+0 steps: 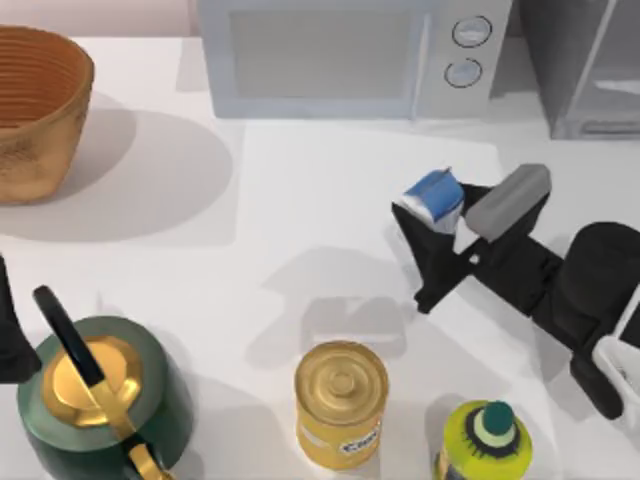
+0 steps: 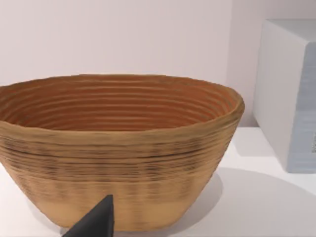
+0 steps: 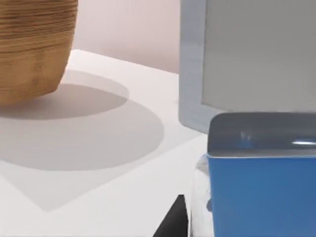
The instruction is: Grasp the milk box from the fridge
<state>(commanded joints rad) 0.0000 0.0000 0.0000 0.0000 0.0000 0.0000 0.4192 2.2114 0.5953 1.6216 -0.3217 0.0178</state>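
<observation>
With the milk box [image 1: 433,197] pinched in the right gripper [image 1: 440,215] and held over the table [image 1: 300,200], in front of the microwave [image 1: 330,50] and left of the fridge [image 1: 585,60], the grasp looks done. It's already out of the fridge. Only holding it steady seems left. Left arm is parked at the table's left edge; can't tell its claw state.

Right arm [image 1: 560,290] matte black, bulky rounded links; grey boxy wrist block [image 1: 508,200].
</observation>
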